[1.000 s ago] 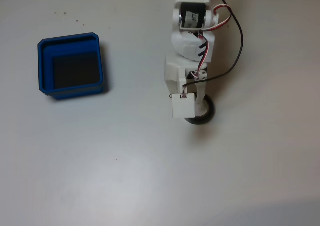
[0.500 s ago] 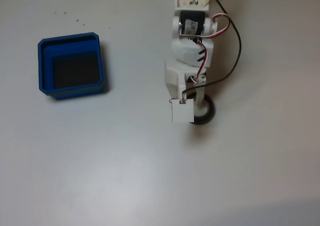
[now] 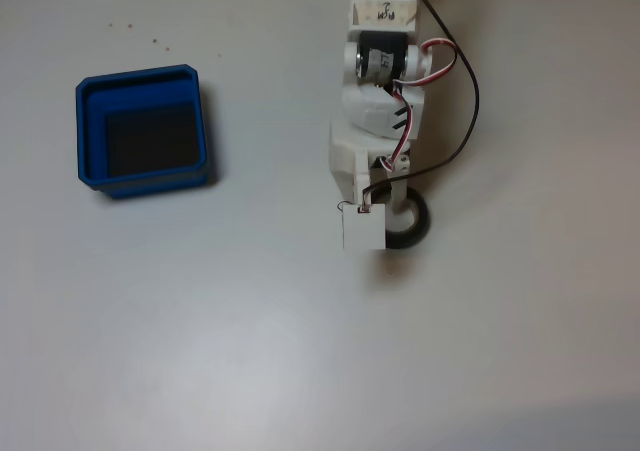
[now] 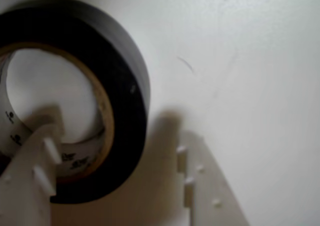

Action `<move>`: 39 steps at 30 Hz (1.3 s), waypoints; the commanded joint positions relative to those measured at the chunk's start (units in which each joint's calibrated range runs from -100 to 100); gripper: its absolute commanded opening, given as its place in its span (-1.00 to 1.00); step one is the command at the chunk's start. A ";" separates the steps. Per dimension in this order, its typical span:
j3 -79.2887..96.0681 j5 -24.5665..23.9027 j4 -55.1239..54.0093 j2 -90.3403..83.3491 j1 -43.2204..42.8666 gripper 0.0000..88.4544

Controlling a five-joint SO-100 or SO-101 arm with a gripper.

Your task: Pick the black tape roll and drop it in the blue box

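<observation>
A red, white and black wire (image 3: 470,91) loops beside the white arm (image 3: 378,121) on the pale worktop (image 3: 250,331), with the blue box (image 3: 143,131) well apart at left. The black tape roll (image 4: 125,85), glossy with a beige core, lies flat on the worktop. The claw (image 4: 115,166) stands apart, one finger (image 4: 37,156) inside the ring, the other (image 4: 200,181) outside.

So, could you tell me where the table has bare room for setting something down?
Bare table runs along the whole lower edge and between the blue box and the arm. It is crowded where the gripper straddles the black tape roll.
</observation>
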 commanded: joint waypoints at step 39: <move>-2.08 -0.18 0.27 -2.45 0.42 -0.98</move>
